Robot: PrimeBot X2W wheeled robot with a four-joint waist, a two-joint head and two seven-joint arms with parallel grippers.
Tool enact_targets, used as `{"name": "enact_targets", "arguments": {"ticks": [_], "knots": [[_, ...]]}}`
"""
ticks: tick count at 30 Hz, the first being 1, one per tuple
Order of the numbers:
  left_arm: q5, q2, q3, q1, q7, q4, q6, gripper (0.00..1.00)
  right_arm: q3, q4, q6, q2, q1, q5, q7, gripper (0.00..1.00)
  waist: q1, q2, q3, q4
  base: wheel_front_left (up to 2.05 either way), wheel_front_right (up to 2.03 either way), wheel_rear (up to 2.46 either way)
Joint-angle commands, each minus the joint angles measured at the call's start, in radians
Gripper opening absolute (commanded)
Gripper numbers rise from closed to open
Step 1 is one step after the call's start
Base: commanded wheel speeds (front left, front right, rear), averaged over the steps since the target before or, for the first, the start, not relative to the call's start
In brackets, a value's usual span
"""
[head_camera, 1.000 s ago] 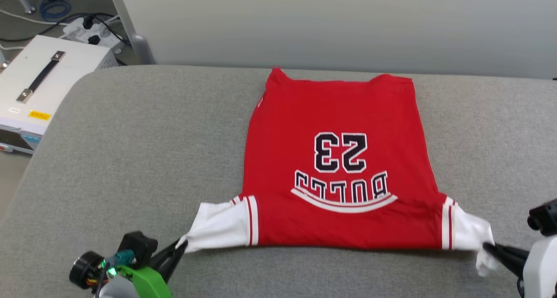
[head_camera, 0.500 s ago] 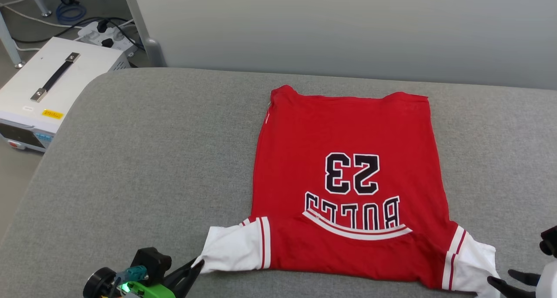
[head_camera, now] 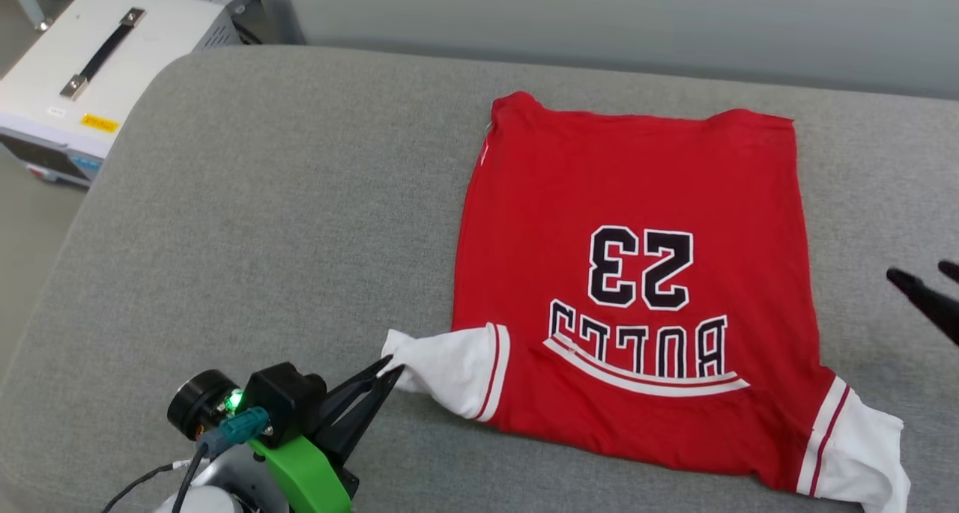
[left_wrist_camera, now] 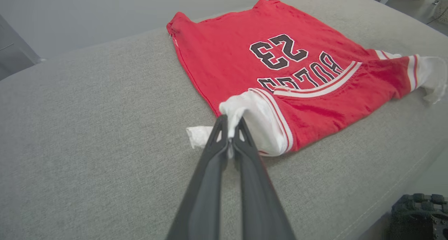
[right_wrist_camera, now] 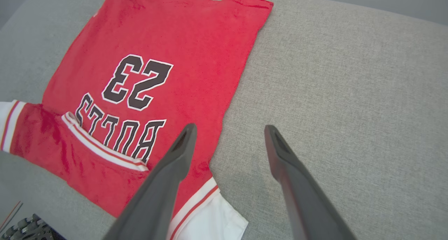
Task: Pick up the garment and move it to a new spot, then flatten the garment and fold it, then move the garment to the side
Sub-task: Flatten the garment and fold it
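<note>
On grey upholstered surface (head_camera: 262,198), red jersey T-shirt w/ white sleeves (head_camera: 637,198) lies spread, seemingly flat; fold + side move remain. Left gripper (left_wrist_camera: 229,124) pinches sleeve (left_wrist_camera: 259,117); right gripper (right_wrist_camera: 227,129) jaws wide, empty.

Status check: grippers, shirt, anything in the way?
Left gripper shut on the white sleeve of the garment. Right gripper open, apart from the cloth. It lies spread on the grey cushion, lettering up. White box sits off the cushion, no obstruction.
</note>
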Motion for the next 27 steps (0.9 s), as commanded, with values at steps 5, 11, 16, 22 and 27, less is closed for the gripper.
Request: {"name": "enact_targets", "arguments": {"ticks": [5, 11, 16, 22, 27], "knots": [[0.076, -0.002, 0.005, -0.085, -0.002, -0.156, 0.011, 0.0, -0.175, 0.114, -0.001, 0.175, -0.335, -0.271, 0.309, 1.0, 0.0001, 0.0, 0.264, 0.146, 0.0, 0.0, 0.0], [0.111, -0.014, 0.0, -0.123, -0.002, -0.226, 0.004, 0.0, -0.253, 0.203, -0.001, 0.236, -0.533, -0.424, 0.467, 1.0, 0.0001, 0.0, 0.348, 0.201, 0.0, 0.0, 0.0], [0.13, -0.032, -0.009, -0.146, -0.007, -0.249, -0.005, 0.0, -0.272, 0.268, -0.001, 0.243, -0.64, -0.536, 0.531, 1.0, 0.0001, 0.0, 0.392, 0.234, 0.0, 0.0, 0.0], [0.134, -0.046, -0.012, -0.162, -0.021, -0.25, -0.017, 0.0, -0.3, 0.328, -0.001, 0.245, -0.7, -0.615, 0.597, 1.0, 0.0001, 0.0, 0.419, 0.266, 0.0, 0.0, 0.0], [0.133, -0.055, -0.014, -0.17, -0.033, -0.243, -0.024, 0.0, -0.298, 0.354, -0.001, 0.227, -0.707, -0.659, 0.616, 1.0, 0.0001, 0.0, 0.432, 0.283, 0.0, 0.0, 0.0]]}}
